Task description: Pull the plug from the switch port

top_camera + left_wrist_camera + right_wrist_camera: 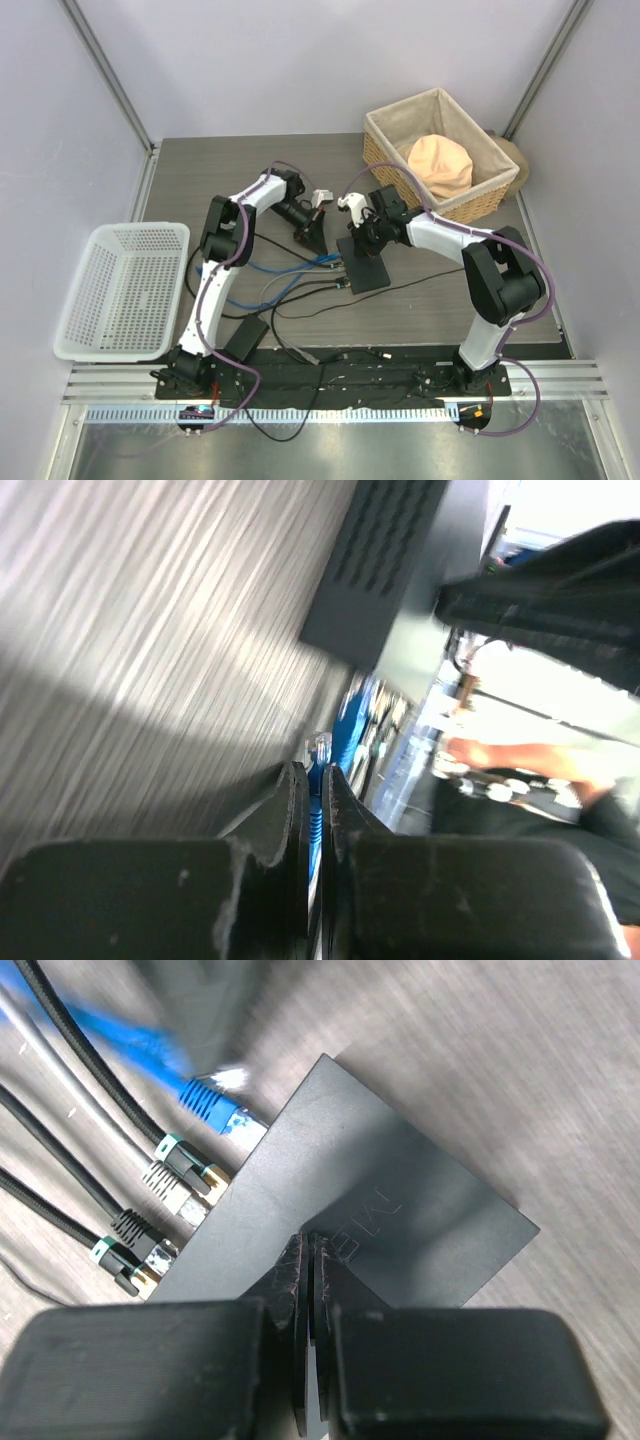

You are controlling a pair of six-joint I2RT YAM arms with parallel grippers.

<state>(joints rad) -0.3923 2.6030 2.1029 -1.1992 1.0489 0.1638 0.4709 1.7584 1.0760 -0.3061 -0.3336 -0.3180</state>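
**2 grippers closed at 1 switch, blue plug pinched on the left**

Item 1. Switch (368, 268): flat dark-grey box, lying flat on the table (430, 300) between the 2 arms, with its port edge turned toward the left arm's side.

Item 2. Right gripper (308, 1248): fingers pressed together with nothing between them. The tips sit directly over the switch's top face, close to the port edge. Contact with the lid cannot be told.

Item 3. Left gripper (312, 775): fingers pinch a blue plug (315, 822) by its ribbed boot. The plug's clear tip (320, 745) projects past the fingertips, free of any port and just beside the switch's port edge. In the left wrist view the switch lies ahead of these fingers, to the upper right.

Item 4. Second blue plug (212, 1105): seated at the end port. 2 black plugs with green rings (185, 1165) sit further along the same edge.

Item 5. Surroundings: white plastic basket (120, 290) at the left edge. Wicker basket (470, 205) at the far right, holding a peach item (440, 165). Black power brick (245, 338) near the left arm's base.
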